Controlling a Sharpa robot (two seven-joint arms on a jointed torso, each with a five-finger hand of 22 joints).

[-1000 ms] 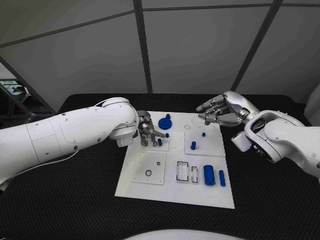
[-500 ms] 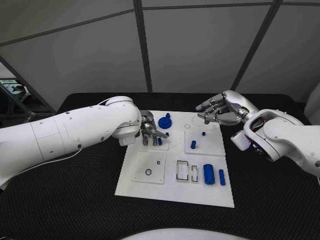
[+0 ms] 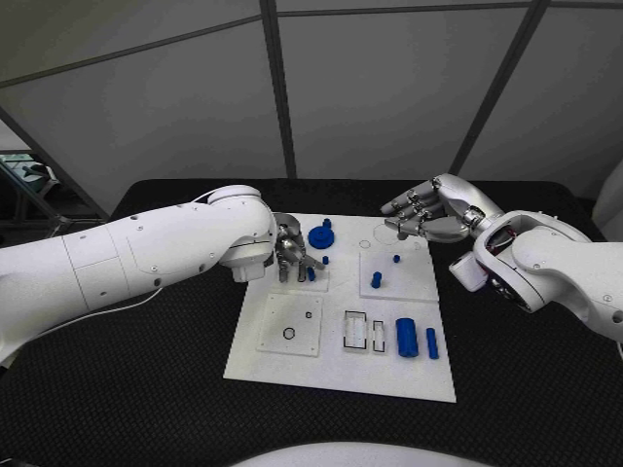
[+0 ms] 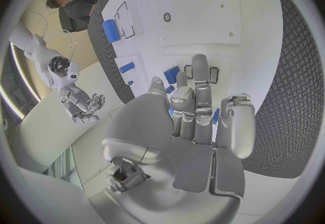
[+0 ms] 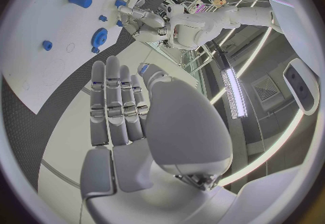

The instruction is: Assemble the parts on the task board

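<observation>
Both hands hover over the task board [image 3: 343,370]; left wrist view shows a blue part [image 4: 216,116] beside its fingers [image 4: 200,80].

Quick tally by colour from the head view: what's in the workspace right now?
Blue parts: 7 countable
White task board: 1
Silver hands: 2, left hand, right hand
Total: 10

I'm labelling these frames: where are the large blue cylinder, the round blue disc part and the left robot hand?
large blue cylinder [image 3: 407,341], head view, middle of its side.
round blue disc part [image 3: 321,238], head view, its top face.
left robot hand [image 3: 292,255], head view, middle of the hand.
</observation>
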